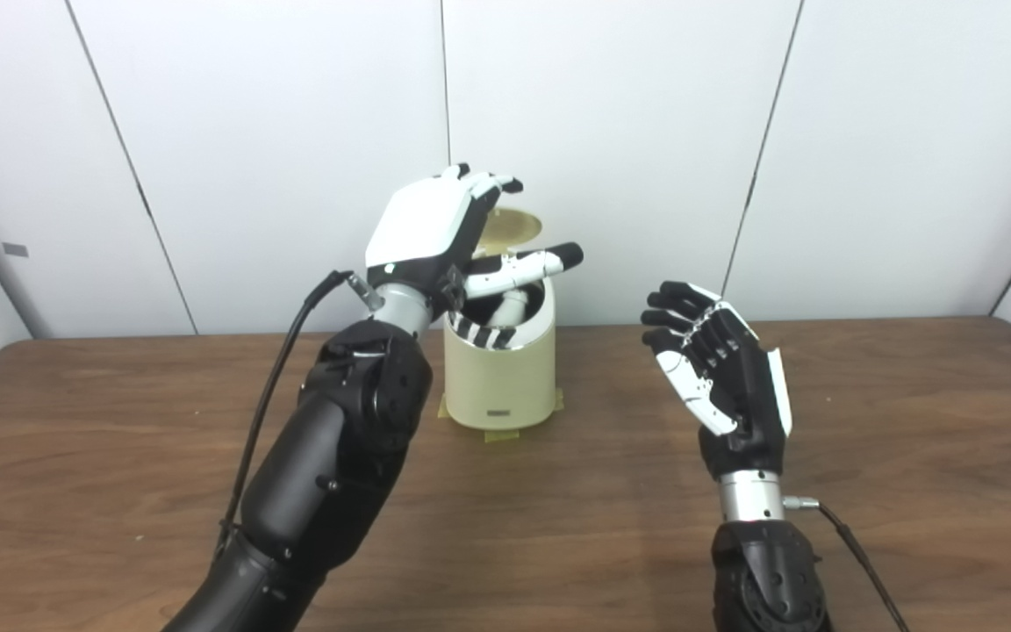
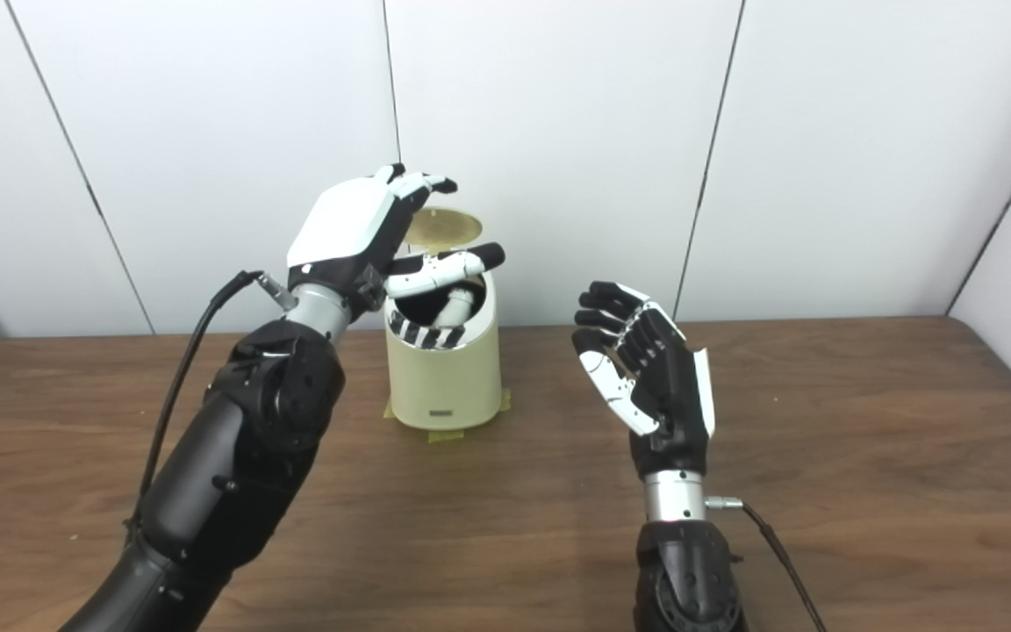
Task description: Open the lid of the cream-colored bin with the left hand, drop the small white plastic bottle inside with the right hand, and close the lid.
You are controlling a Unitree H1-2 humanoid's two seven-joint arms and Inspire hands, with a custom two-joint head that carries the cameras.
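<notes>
The cream-colored bin [image 1: 498,377] stands at the table's back middle, and its round lid [image 1: 512,226] is tipped up and back. My left hand [image 1: 431,230] hovers over the bin's mouth with fingers spread; its fingertips [image 1: 492,183] rest at the lid's upper edge and the thumb stretches across the opening. The small white plastic bottle [image 1: 512,305] lies inside the bin, partly hidden by the thumb and the rim. To the right of the bin, my right hand [image 2: 646,369] is raised above the table, open, and holds nothing.
Yellow tape [image 1: 505,434] fixes the bin's base to the brown wooden table [image 1: 909,421]. White wall panels stand close behind the bin. A cable [image 1: 273,386] hangs from the left wrist and another [image 2: 777,549] trails from the right wrist.
</notes>
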